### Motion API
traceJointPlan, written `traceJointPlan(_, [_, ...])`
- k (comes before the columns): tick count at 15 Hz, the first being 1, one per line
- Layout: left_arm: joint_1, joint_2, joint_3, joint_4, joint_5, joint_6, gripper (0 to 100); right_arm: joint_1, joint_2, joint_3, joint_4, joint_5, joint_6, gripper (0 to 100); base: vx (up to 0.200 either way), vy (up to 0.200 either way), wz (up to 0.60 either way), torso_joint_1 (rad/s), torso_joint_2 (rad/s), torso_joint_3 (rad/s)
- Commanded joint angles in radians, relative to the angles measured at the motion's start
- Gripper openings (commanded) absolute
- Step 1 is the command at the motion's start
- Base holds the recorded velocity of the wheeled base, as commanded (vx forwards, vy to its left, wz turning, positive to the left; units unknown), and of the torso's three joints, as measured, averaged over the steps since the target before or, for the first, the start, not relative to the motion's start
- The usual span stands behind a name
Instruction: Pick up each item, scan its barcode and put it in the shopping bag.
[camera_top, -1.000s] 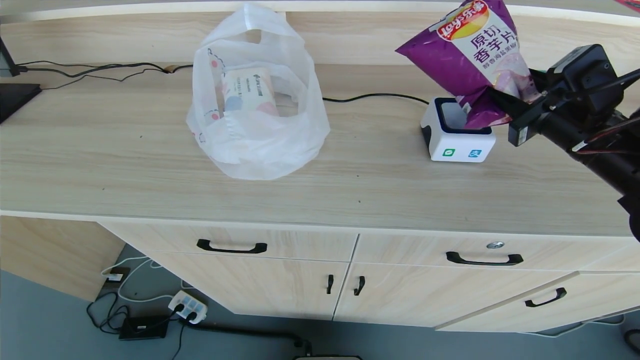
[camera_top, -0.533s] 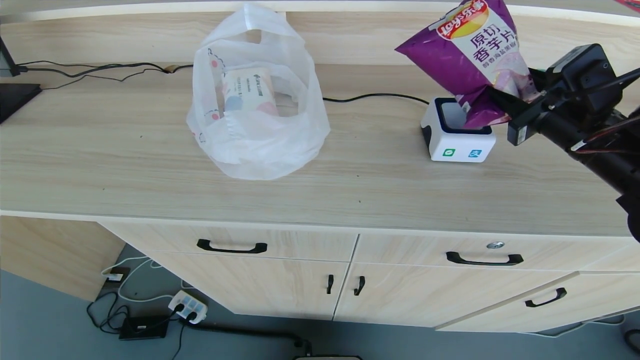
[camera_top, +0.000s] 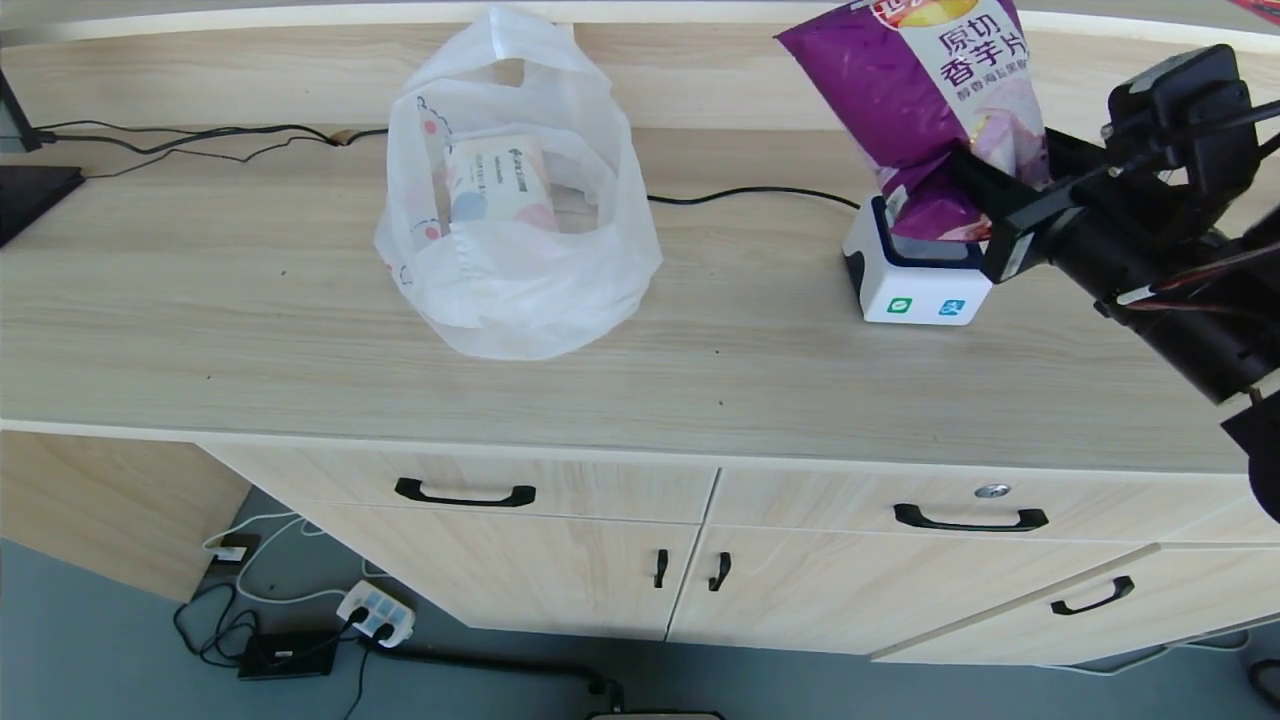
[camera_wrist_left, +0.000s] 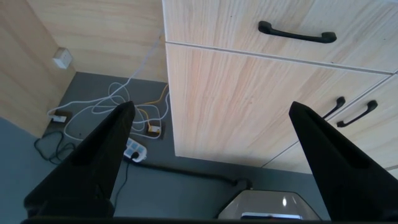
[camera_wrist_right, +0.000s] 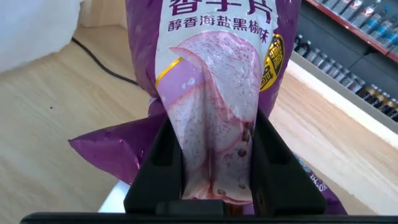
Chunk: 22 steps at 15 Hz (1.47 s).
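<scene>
Purple crisp packet (camera_top: 925, 95), nipped at its lower end in the right pincer (camera_top: 1000, 172), whose fingers (camera_wrist_right: 163, 158) are closed on it. It stands up above them, its bottom edge just over the white scanner (camera_top: 915, 285) beneath. A stretch of wooden counter (camera_top: 750, 340) lies between pincer and shopping bag (camera_top: 515, 215), well to its left. The left pincer (camera_wrist_left: 211, 109) gapes, holding nothing, before the drawers (camera_wrist_left: 261, 81).

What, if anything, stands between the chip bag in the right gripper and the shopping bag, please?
Nothing visible does. The chip bag is held in the right gripper over the scanner; between it and the shopping bag lies bare counter, with a cable flat along the back.
</scene>
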Motion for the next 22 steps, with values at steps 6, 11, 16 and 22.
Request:
traceJointPlan(6, [0.000,0.000,0.000,0.000,0.000,0.000,100,0.273,-0.204,0.105,0.020,-0.252,0.429,0,0.000,0.000,0.00,0.000,0.00,0.000])
traceJointPlan(11, [0.001,0.000,0.000,0.000,0.000,0.000,100,0.274,-0.228,0.146,0.028,-0.250,0.457,0,0.000,0.160,0.00,-0.003,0.00,0.003])
traceJointPlan(16, [0.000,0.000,0.000,0.000,0.000,0.000,100,0.274,-0.230,0.140,0.038,-0.241,0.454,0,0.000,0.200,0.00,0.005,0.01,0.007])
traceJointPlan(22, [0.000,0.000,0.000,0.000,0.000,0.000,100,0.279,-0.225,0.123,0.081,-0.232,0.457,0,0.000,0.100,0.40,0.004,0.00,0.003])
